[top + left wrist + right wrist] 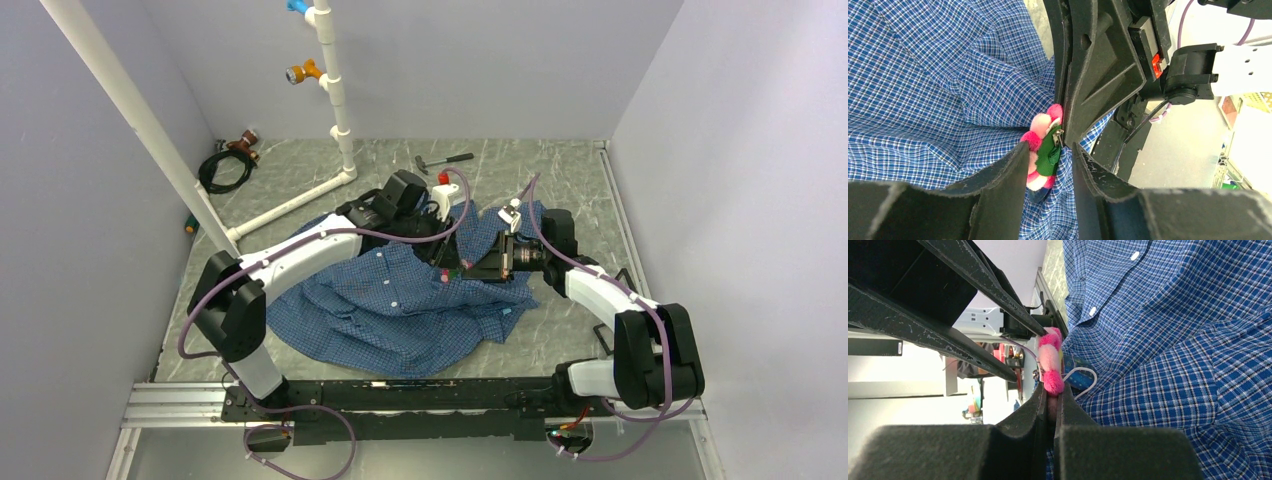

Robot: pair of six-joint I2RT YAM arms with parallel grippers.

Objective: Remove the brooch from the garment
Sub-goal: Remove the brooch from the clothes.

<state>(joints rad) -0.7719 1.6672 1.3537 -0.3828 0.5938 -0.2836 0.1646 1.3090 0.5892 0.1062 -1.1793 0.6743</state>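
Brooch point(1044, 150) pinched at one pink petal between the pressed-together fingers of the right gripper point(1050, 390); whether it is fastened to the cloth cannot be told. Spread either side of it: the left gripper point(1050, 148), contact unclear. Green backing shown best by left wrist view. Blue checked shirt point(923, 75) bunched behind. From above, brooch barely made out between the wrists.

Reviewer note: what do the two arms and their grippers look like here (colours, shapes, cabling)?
The left arm and right arm both have white link shells with black joint housings and black bases. A purple cable loops along each arm. The left gripper and right gripper have black, tapered fingers with scuffed, whitish edges.
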